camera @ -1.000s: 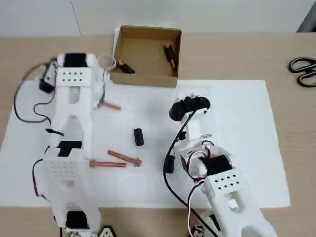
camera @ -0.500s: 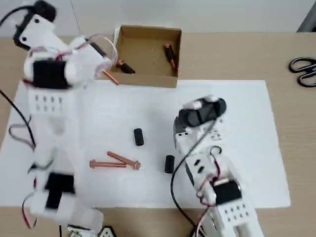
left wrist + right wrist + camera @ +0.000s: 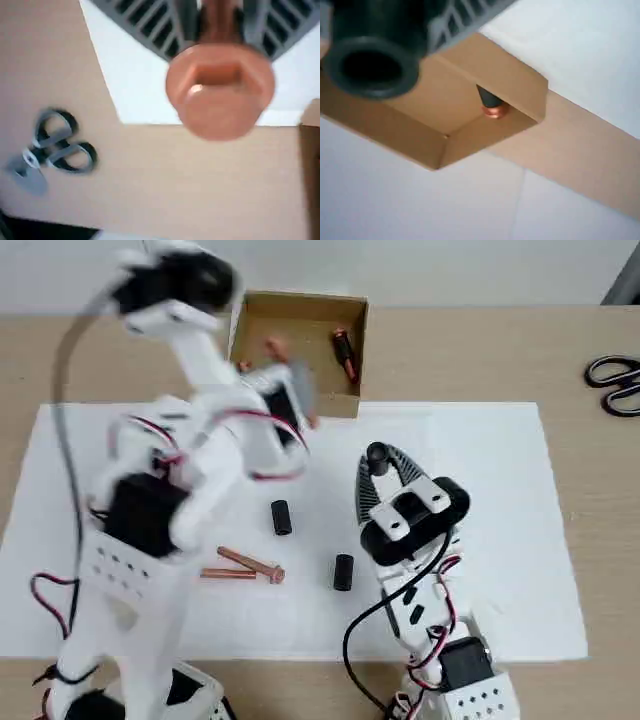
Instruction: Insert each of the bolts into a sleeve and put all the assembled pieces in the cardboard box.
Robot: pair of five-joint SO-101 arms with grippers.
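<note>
Swinging in from ten o'clock, the left gripper [image 3: 220,17] now hangs over the near wall of the cardboard box [image 3: 340,403] at twelve, jaws clenched on a copper bolt [image 3: 220,95] (head toward its own camera). Just off centre toward three, the right gripper [image 3: 381,462] grasps a black sleeve [image 3: 370,62]. Loose bolts [image 3: 250,565] lie at seven o'clock, near two spare sleeves [image 3: 281,517].

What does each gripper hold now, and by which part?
Left gripper: a copper bolt, by its shaft, head free. Right gripper: a black sleeve, by its side, open end free.
</note>
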